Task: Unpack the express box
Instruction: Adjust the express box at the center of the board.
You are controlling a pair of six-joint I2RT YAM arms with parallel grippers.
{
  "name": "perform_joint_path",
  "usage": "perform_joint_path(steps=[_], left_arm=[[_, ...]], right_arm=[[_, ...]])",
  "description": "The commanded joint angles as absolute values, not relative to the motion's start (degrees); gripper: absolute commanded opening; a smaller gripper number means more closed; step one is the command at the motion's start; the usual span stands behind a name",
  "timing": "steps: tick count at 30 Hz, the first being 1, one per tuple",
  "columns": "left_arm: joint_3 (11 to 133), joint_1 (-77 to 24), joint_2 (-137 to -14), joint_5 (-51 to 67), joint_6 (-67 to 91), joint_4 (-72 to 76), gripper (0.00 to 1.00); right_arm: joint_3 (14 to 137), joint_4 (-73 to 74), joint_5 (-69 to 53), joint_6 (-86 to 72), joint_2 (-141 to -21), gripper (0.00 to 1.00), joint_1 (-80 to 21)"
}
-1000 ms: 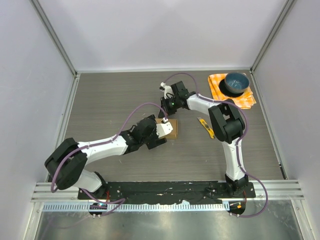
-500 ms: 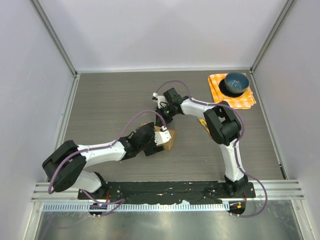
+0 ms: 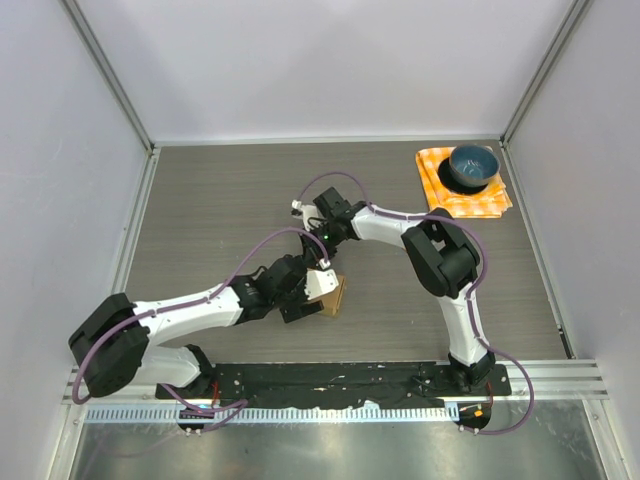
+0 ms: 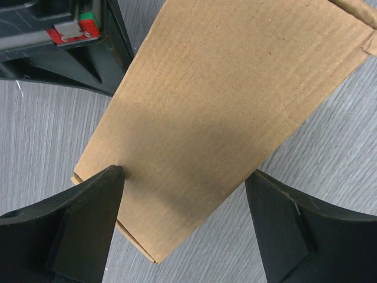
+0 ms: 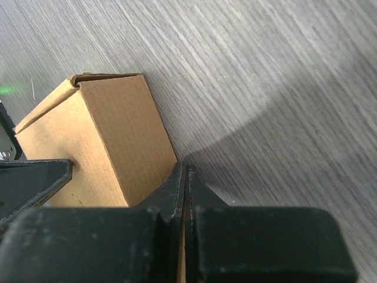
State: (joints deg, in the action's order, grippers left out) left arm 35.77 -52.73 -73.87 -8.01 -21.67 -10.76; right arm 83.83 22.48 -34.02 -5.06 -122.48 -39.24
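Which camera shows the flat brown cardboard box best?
The left wrist view: the brown cardboard box fills the frame. The right wrist shows one end; the top view, just a small sliver.
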Motion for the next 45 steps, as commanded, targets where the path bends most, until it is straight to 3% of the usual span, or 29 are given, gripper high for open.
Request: perform_joint_path(steps=[1, 23, 43, 44, 45], left_arm=[[40.9, -52.6, -72.0, -12.5, -19.6, -12.7, 0.86], [52.3, -50.2, -72.8, -20.7, -17.9, -11.9, 0.79], [56.3, -50.1, -76.1, -16.0, -15.0, -12.0, 0.78], [56.3, -50.1, -75.7, -16.0, -15.1, -12.7, 0.78], [56.5, -50.1, -75.4, -16.1, -15.0, -13.1, 0.78]], right_arm=[[82.1, 25.9, -36.0, -5.1, -120.0, 0.01, -41.9], [77.6, 22.6, -38.8, -8.3, -118.6, 0.01, -44.5], [78.0, 22.5, -37.7, -8.3, -119.0, 0.01, -43.9], [78.1, 22.8, -37.2, -8.3, -118.8, 0.02, -43.3], [78.2, 22.9, -35.7, -8.0, -118.7, 0.1, -42.9]])
